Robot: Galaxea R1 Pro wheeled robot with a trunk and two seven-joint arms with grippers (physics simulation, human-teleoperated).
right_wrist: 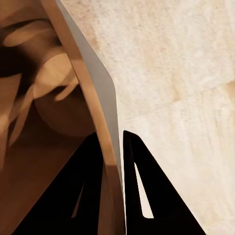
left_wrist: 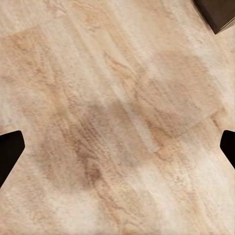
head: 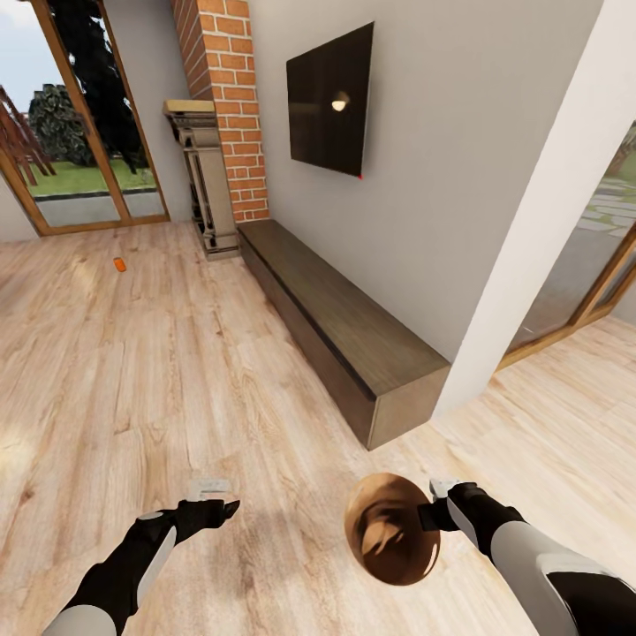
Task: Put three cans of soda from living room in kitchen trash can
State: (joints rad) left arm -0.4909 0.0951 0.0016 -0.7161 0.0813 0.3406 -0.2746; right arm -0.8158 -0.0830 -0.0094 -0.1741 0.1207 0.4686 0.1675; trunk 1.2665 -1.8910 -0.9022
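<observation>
Progress looks early: the bin (head: 393,530), glossy orange-brown inside, hangs at the lower centre of the head view with its rim clamped between the fingers of the right gripper (head: 430,515), and its inside appears empty, though reflections make that hard to be sure of. The right wrist view confirms the hold, the two dark fingers (right_wrist: 142,191) pinching the thin wall of the bin (right_wrist: 95,93) over the wood floor (right_wrist: 186,73). One orange-red can (head: 119,263) lies on the floor in the upper left of the frame, well apart from the robot, near the glass doors (head: 88,132). The other two cans I cannot place from these pictures. The left gripper (head: 212,503) hovers at the lower left with its jaws apart and nothing between them; its wrist view has the fingertips (left_wrist: 10,152) at either edge over bare boards. So all three cans seem left to collect. Along the right wall runs a long low dark bench (head: 344,336) under a black TV (head: 329,102), with a brick chimney (head: 225,97) and fireplace (head: 203,177) beyond; the way to the can looks open across the floor.
</observation>
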